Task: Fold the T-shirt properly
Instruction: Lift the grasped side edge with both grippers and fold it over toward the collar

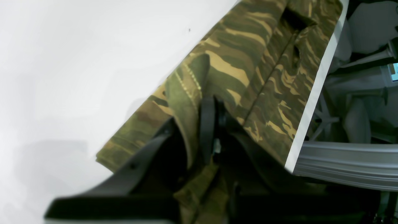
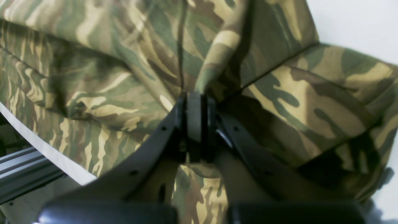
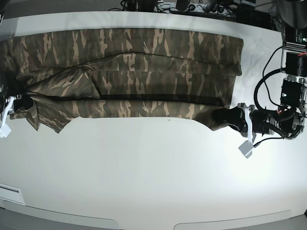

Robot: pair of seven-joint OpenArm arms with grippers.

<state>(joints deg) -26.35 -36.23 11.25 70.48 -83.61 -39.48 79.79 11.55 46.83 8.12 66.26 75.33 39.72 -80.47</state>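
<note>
Across the far half of the white bench (image 3: 153, 158) the T-shirt (image 3: 129, 72) lies in a long band, each near corner clamped by the left end effector (image 1: 203, 118) and right end effector (image 2: 194, 112), suggesting a lengthwise fold that next needs both arms carrying that edge together.

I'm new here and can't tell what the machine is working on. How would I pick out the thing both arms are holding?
Start at the big white table. Along its far half a long band of cloth stretches nearly from side to side: the T-shirt. Its olive, brown and tan camouflage streaks stand out, and the left gripper and right gripper each pinch one end.
</note>
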